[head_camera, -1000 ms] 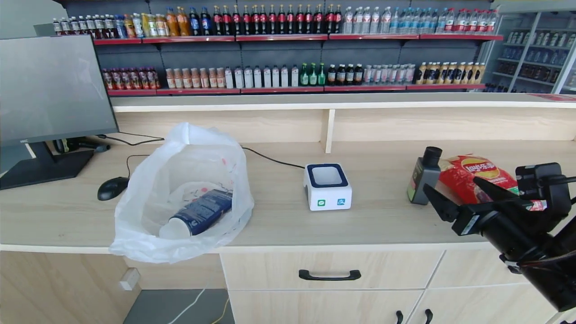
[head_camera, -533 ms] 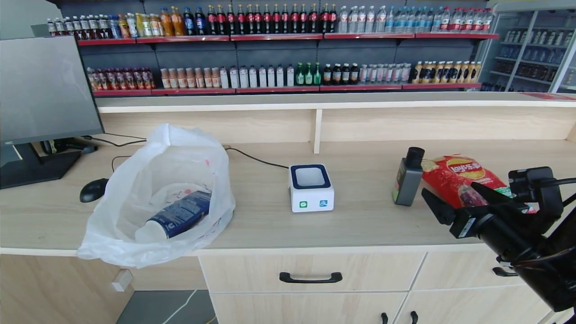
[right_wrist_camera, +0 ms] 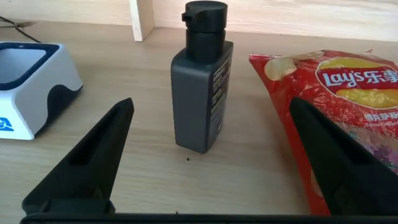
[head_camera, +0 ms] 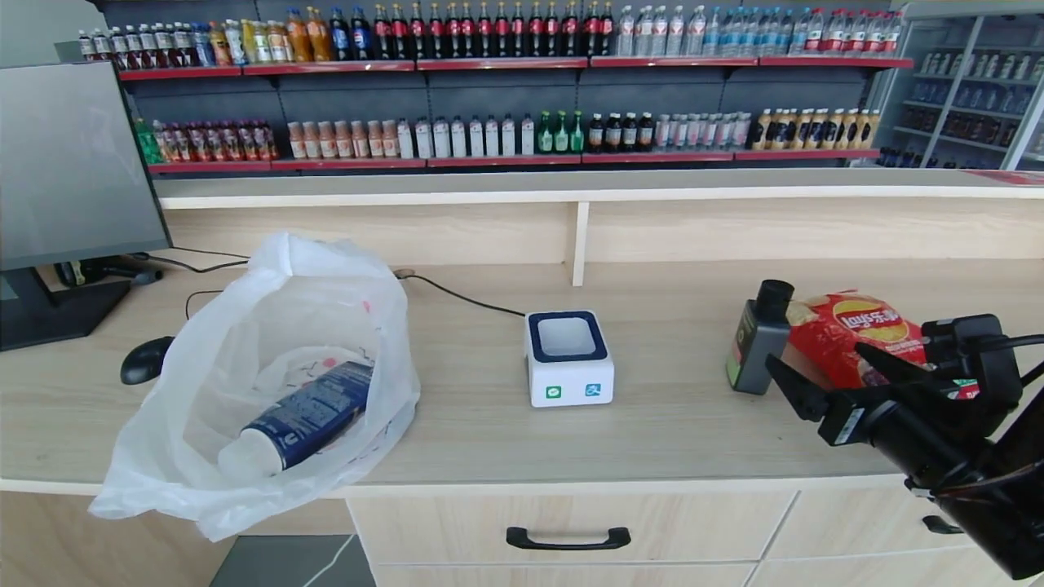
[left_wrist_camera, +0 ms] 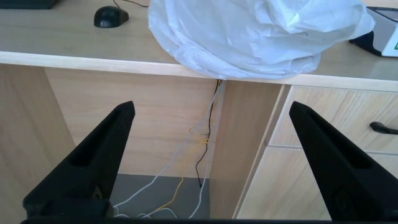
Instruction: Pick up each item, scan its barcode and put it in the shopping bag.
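Grey bottle upright on worktop, well right of scanner, long axis vertical. Right claw, spread wide and empty, farther right of scanner, bottle dead ahead. Right arm nearer.

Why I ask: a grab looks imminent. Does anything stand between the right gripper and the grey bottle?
Nothing visible does. The open right gripper faces the upright grey bottle across bare counter; the chips bag lies beside the bottle, not in front.
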{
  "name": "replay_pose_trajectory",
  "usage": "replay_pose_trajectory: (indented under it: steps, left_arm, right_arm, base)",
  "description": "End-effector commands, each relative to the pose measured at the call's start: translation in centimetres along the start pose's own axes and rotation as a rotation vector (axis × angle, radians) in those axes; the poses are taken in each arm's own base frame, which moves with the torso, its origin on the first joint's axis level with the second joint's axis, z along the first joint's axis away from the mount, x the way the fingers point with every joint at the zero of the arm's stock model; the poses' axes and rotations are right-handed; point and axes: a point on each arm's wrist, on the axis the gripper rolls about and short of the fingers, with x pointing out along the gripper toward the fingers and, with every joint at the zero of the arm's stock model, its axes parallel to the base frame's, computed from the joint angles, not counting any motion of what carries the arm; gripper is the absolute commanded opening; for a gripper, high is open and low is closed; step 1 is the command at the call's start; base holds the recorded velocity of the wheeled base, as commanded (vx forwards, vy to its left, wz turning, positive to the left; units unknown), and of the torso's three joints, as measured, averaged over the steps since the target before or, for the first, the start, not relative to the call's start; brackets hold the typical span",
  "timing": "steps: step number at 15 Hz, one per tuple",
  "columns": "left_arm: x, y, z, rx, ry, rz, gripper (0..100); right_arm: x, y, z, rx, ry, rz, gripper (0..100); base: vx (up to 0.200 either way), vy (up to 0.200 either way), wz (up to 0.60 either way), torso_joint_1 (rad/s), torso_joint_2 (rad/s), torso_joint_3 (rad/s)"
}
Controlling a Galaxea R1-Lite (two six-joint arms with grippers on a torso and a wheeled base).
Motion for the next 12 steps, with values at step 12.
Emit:
replay_pose_trajectory:
  steps: [12]
  left_arm:
    - [0.0, 0.0, 0.0, 0.004, -0.001, -0.002, 100]
  right_arm:
    - [0.7, -2.4, 0.8, -0.036, -0.043, -0.113, 100]
  base:
    - [0.000, 0.000, 0.00, 0.000, 0.00, 0.000]
